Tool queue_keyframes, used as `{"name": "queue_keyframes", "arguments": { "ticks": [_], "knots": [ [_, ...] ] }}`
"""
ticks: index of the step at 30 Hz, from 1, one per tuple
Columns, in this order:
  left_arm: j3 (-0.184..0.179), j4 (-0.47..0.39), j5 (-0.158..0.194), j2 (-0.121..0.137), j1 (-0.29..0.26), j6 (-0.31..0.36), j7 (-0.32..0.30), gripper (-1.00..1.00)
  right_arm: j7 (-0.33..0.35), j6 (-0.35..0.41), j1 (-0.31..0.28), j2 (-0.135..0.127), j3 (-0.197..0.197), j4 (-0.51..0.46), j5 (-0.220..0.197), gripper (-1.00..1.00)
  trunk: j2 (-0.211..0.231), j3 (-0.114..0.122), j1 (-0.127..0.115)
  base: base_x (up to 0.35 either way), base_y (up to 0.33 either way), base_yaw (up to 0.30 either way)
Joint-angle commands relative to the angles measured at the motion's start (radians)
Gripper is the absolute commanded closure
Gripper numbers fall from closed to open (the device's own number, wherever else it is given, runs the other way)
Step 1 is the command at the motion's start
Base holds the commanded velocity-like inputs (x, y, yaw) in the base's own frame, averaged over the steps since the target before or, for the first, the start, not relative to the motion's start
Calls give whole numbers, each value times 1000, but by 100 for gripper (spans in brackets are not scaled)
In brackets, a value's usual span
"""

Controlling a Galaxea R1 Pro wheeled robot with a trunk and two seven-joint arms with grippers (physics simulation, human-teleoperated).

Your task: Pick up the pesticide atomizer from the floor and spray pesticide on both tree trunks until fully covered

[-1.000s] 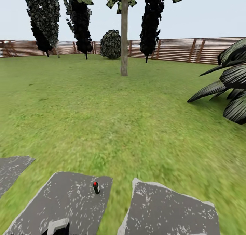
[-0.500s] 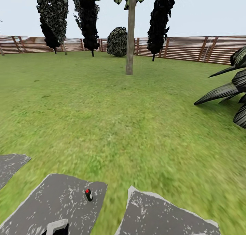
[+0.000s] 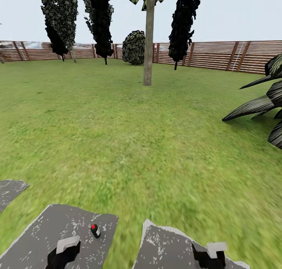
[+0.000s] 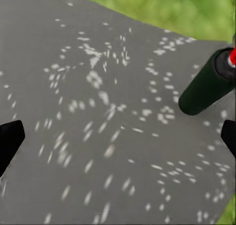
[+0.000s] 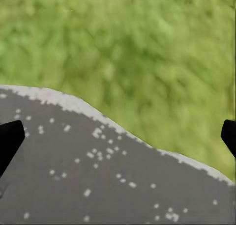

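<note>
While the pesticide atomizer [image 3: 95, 231] lies ungrasped just beside the spread left claw [image 4: 118, 136], pickup is pending: centre over it, then close.

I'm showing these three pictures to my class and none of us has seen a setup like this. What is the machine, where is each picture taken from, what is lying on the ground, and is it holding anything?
These are renders from a simulator, not photographs. The machine is a wheeled robot with two arms, steered by a person. The large picture comes from a camera on its head, looking forward and down over a garden: a lawn, a wooden fence, a tree trunk and grey stepping stones. At the bottom edge you see the left gripper and the right gripper. The other two pictures come from cameras on the wrists, looking along each gripper's fingers, whose dark tips sit wide apart at the edges. A small dark green atomizer with a red top lies on a stepping stone, near the left gripper; the left wrist camera shows it too. Nothing is held.
</note>
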Motion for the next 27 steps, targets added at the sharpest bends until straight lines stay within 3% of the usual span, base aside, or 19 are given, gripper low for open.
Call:
{"name": "queue_keyframes", "arguments": {
  "ticks": [1,5,12,18,27],
  "knots": [
    [0,-2,-1,0,-25,25,-1,-100,0,3,-9,0,0,-38,1,-100,0,0,0,0,0,0],
    [-3,-7,-5,0,-83,110,-5,-100,1,59,-68,0,0,-116,2,-100,0,0,0,0,0,0],
    [-13,-32,-8,-6,-96,128,-8,-100,9,142,-139,-3,3,-132,1,-100,0,0,0,0,0,0],
    [-14,-62,-9,-4,-92,129,-7,-100,12,145,-142,-10,5,-127,3,-100,0,0,0,14,-28,0],
    [-14,-68,-9,-8,-91,125,-5,-100,10,144,-142,-3,6,-125,4,-100,0,0,0,65,-242,50]
  ]
}}
